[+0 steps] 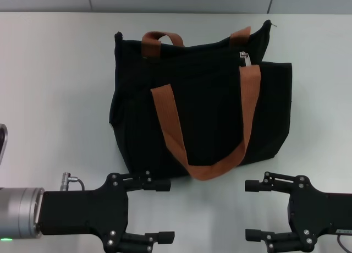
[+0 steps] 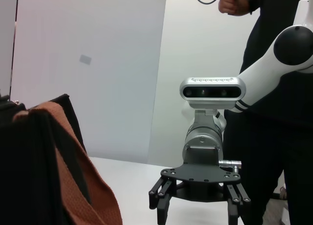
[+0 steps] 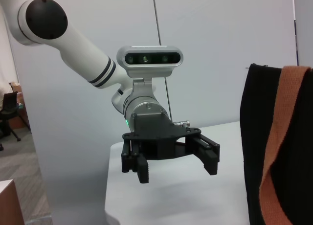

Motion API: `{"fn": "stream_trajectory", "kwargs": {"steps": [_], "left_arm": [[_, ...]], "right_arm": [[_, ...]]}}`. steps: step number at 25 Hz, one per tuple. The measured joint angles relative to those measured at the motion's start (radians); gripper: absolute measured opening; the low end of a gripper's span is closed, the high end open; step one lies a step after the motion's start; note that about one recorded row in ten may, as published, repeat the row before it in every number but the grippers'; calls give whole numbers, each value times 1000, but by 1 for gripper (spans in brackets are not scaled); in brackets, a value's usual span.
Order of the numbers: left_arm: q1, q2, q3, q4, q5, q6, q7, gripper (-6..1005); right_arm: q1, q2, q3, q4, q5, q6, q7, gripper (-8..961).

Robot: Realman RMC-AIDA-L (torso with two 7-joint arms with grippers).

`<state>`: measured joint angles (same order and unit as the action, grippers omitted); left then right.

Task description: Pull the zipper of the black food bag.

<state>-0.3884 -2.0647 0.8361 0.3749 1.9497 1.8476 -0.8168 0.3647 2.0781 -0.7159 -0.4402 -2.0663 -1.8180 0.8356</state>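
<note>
The black food bag point(image 1: 209, 115) lies on the white table point(image 1: 55, 88), with one orange-brown strap point(image 1: 170, 121) looped across its front and another at its far edge. The silver zipper pull point(image 1: 245, 58) sits on the zip line near the bag's far right corner. My left gripper point(image 1: 165, 210) is open and empty, just in front of the bag's near left corner. My right gripper point(image 1: 250, 209) is open and empty, in front of the near right corner. The left wrist view shows the bag point(image 2: 29, 176) and the right gripper point(image 2: 197, 213). The right wrist view shows the bag point(image 3: 259, 137) and the left gripper point(image 3: 176, 170).
A person in dark clothes point(image 2: 279, 137) stands behind the right arm. The table's side edge point(image 3: 110, 186) drops off beyond the left gripper. Bare table lies left of the bag.
</note>
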Motion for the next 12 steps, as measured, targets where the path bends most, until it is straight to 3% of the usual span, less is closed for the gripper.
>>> {"fn": "stream_trajectory", "kwargs": {"steps": [12], "left_arm": [[-3, 2, 0, -1, 0, 0, -5, 826]], "right_arm": [[5, 0, 0, 0, 0, 1, -1, 818]]}}
